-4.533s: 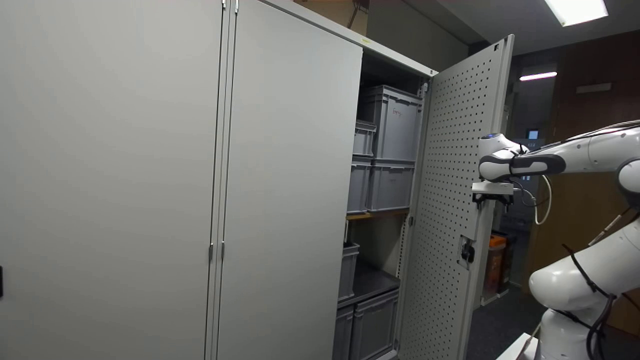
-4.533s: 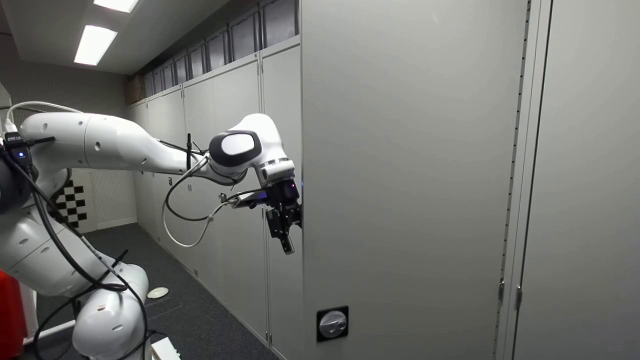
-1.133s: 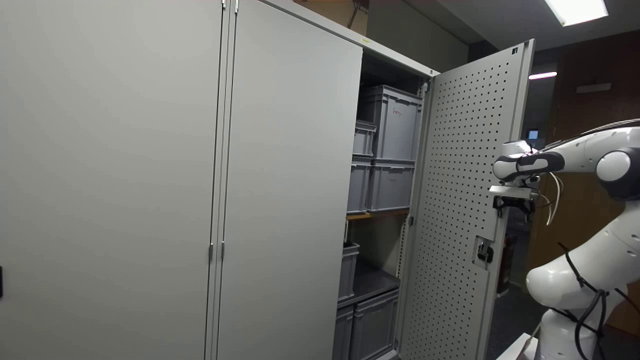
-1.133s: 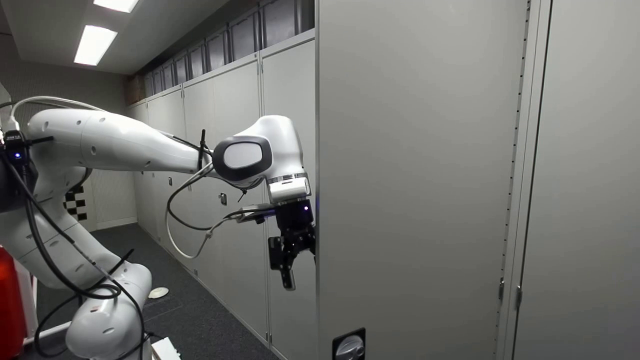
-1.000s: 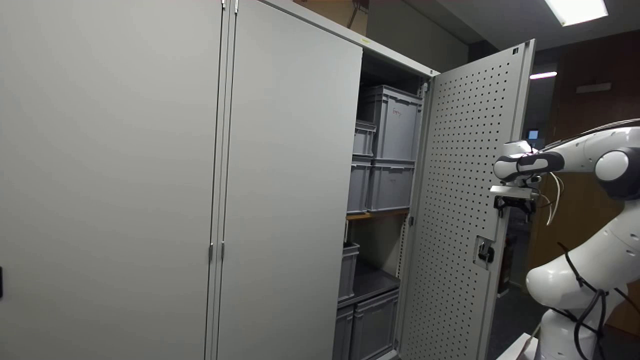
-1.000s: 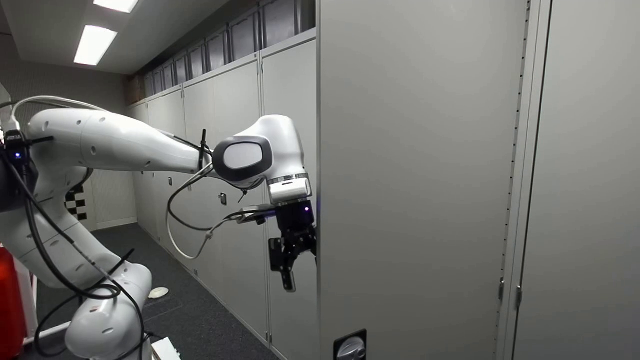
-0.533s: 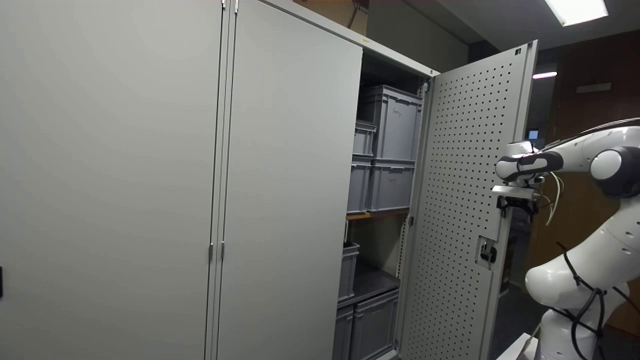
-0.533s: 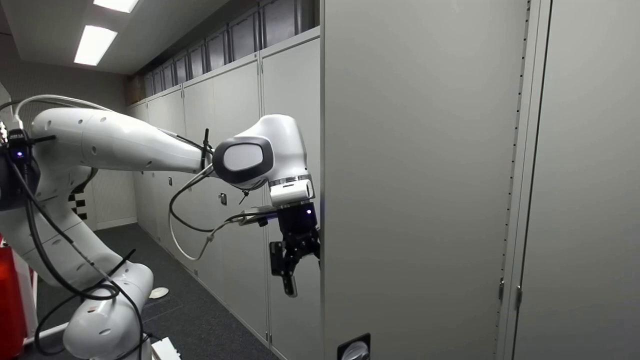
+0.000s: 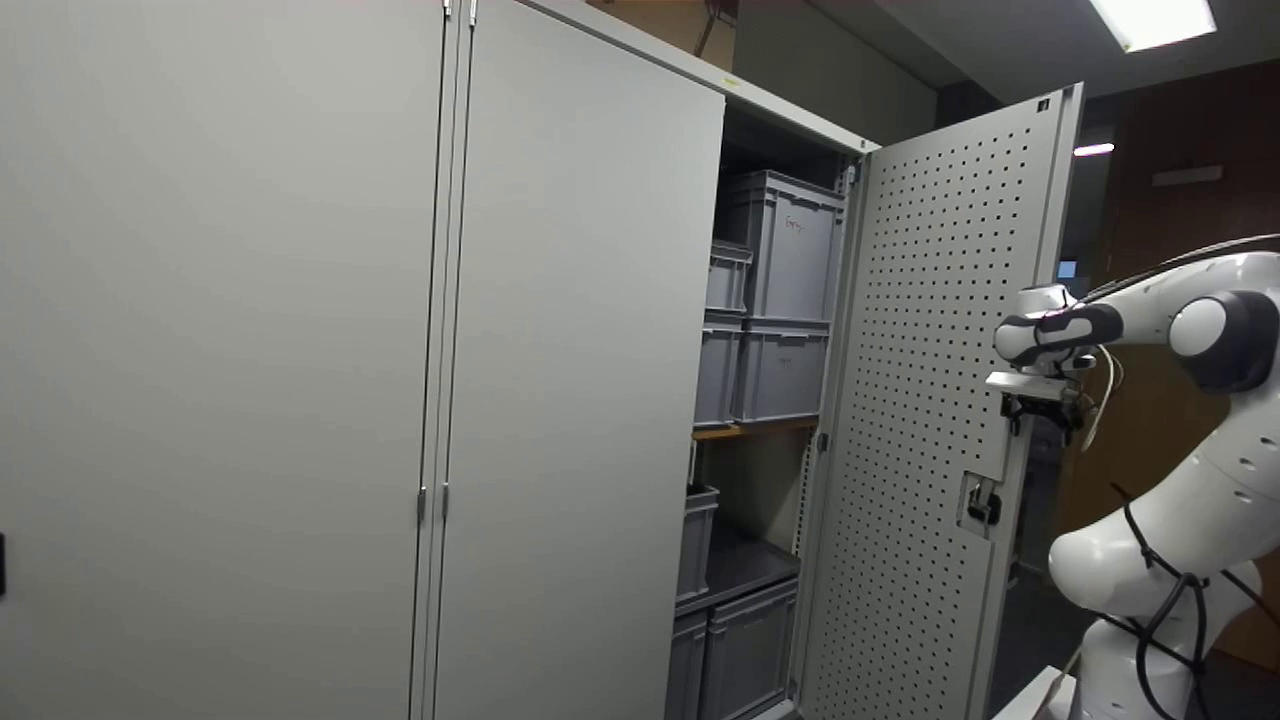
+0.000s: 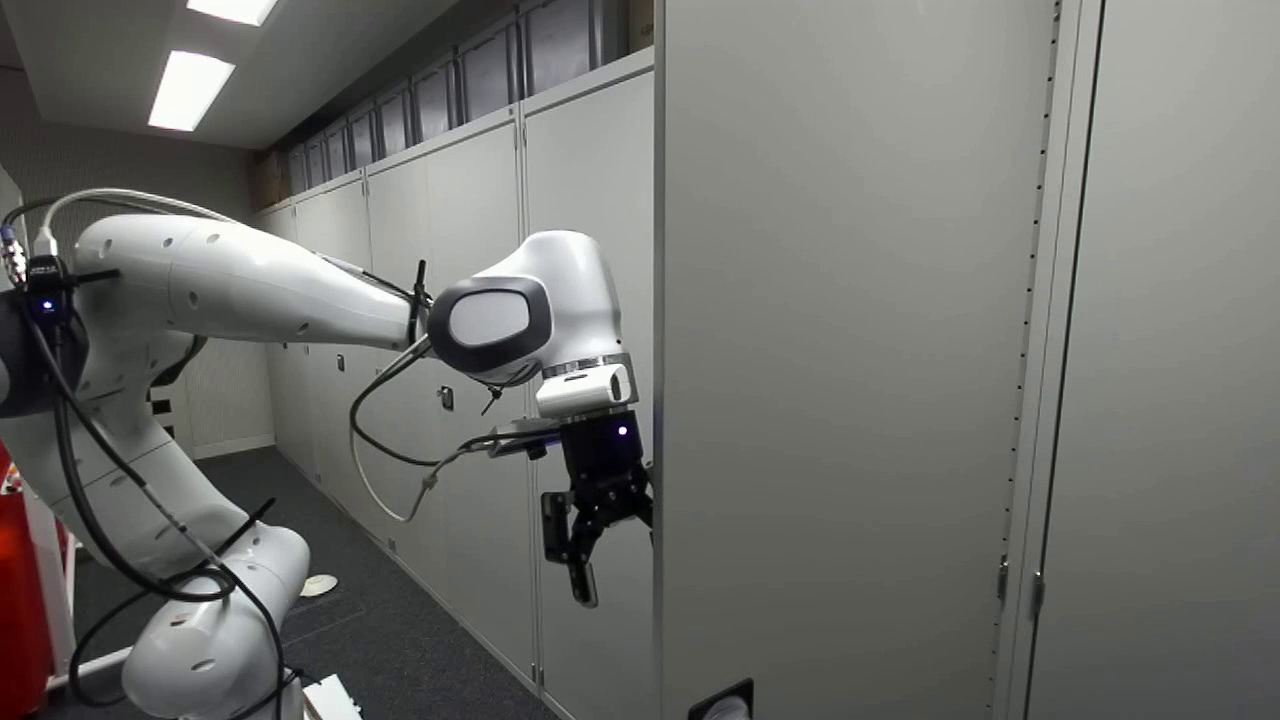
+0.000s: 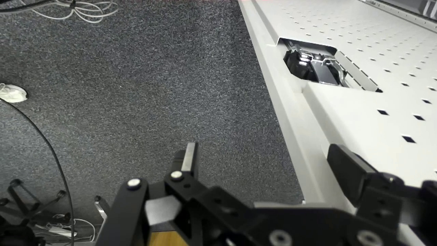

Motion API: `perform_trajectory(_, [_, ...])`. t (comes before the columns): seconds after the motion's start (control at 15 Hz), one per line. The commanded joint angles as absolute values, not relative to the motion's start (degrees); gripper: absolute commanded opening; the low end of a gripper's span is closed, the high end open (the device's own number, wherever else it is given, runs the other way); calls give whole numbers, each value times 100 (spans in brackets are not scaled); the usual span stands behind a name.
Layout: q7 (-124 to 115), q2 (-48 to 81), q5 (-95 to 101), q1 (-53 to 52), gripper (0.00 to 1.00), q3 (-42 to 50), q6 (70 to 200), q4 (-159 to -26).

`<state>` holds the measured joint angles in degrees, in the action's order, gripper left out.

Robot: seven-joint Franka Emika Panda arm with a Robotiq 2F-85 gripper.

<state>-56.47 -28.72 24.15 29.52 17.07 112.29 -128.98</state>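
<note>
In the wrist view the Robotiq gripper [image 11: 264,159] has its fingers spread wide, clamped on nothing. The perforated cabinet door [image 11: 355,118] stands at two o'clock, its free edge between the fingertips; contact with the nearer finger I cannot tell. The door's lock mechanism [image 11: 319,66] sits recessed at one o'clock. In an exterior view, grey storage boxes [image 9: 788,375] fill the cabinet [image 9: 790,112] at nine o'clock from the gripper. Back in the wrist view, dark carpet [image 11: 205,68] lies far below, toward eleven.

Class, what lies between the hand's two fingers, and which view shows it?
In the wrist view, the perforated door's edge lies between them, nearer one finger; the gap towards the other shows carpet below.
</note>
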Motion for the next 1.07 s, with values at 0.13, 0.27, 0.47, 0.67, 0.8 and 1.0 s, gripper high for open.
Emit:
perform_trajectory(0.13, [-5965, -2624, 2859, 3195, 100, 1618, 11475, -12784])
perform_trajectory(0.27, [-6038, -2603, 3075, 3192, 100, 1601, 11552, -12789])
perform_trajectory(0.47, [-6102, -2566, 3284, 3142, 100, 1590, 11618, -12794])
perform_trajectory(0.67, [-6090, -2538, 3329, 3037, 100, 1559, 11656, -12791])
perform_trajectory(0.8, [-6100, -2504, 3351, 2964, 100, 1467, 11704, -12782])
perform_trajectory(1.0, [-6222, -2450, 3470, 2850, 100, 1294, 11830, -12791])
